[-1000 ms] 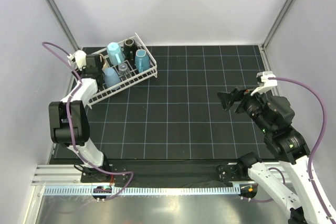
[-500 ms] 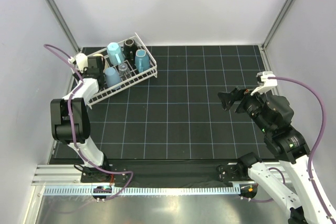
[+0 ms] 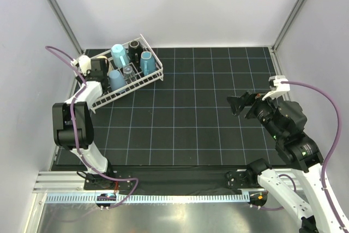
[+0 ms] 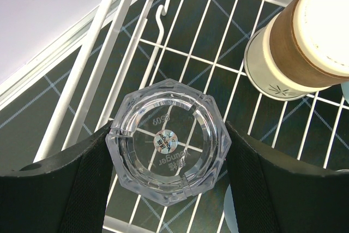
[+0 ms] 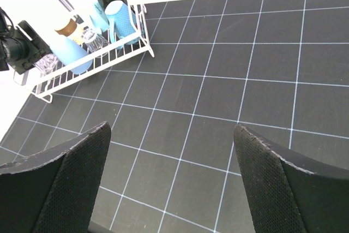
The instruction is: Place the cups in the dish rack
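Note:
The white wire dish rack [image 3: 154,58] stands at the back left, tilted. It holds a light blue tumbler [image 3: 119,54], a black mug [image 3: 133,45], two light blue mugs [image 3: 146,62] [image 3: 115,79] and a clear glass [image 3: 127,71]. My left gripper [image 3: 101,69] is over the rack's left end. In the left wrist view it [image 4: 169,140] is shut on a second clear glass [image 4: 169,145], bottom up, over the rack wires [image 4: 218,64]. A brown cup [image 4: 305,36] stands upside down beside it. My right gripper [image 3: 235,103] is open and empty above the mat at the right [image 5: 172,128].
The black gridded mat [image 3: 196,118] covers the table. The rack and its cups also show far left in the right wrist view [image 5: 92,66]. White walls and metal corner posts [image 3: 60,17] close in the back and sides.
My left gripper has sunk a little at the rack's end with the clear glass. My right arm has shifted very slightly.

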{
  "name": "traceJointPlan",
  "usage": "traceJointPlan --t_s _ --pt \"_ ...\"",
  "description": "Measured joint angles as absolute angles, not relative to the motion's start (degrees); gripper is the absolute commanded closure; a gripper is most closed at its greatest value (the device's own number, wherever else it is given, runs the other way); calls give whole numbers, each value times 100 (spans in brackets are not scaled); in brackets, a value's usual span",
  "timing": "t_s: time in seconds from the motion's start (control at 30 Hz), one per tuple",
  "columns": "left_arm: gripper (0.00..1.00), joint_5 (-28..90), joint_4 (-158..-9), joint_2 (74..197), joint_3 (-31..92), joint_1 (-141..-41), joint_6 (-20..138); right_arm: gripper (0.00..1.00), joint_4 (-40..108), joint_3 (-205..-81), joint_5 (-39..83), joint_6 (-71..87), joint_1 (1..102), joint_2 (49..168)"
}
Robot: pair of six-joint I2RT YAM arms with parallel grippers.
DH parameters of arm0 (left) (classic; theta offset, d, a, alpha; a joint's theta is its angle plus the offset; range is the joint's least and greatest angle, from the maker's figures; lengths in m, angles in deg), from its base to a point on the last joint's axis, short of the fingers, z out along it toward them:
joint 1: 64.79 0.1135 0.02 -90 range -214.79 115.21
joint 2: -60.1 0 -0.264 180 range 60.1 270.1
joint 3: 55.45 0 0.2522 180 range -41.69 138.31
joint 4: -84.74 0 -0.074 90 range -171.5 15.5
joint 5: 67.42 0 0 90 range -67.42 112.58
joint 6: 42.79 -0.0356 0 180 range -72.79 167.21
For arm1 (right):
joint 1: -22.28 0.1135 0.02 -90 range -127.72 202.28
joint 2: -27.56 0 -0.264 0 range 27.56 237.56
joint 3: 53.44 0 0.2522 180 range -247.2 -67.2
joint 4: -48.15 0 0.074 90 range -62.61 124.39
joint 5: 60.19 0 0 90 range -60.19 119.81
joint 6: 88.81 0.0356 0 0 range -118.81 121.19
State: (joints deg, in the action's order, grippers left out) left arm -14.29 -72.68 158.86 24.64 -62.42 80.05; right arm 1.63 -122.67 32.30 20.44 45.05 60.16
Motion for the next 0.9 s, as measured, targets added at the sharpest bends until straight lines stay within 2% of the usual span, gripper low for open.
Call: traceJointPlan --t_s 0.1,0.4,0.9 --pt "29 -1400 -7220 15886 2488 -6242 8018 7 152 -12264 3232 2064 4505 5933" --pt "2 -1175 -6877 15875 2592 -6252 8147 7 135 -12251 3249 2085 4505 5865" --pt "0 -1383 -5718 15123 3441 -6257 8394 7 137 -12072 3122 2227 4505 5791"
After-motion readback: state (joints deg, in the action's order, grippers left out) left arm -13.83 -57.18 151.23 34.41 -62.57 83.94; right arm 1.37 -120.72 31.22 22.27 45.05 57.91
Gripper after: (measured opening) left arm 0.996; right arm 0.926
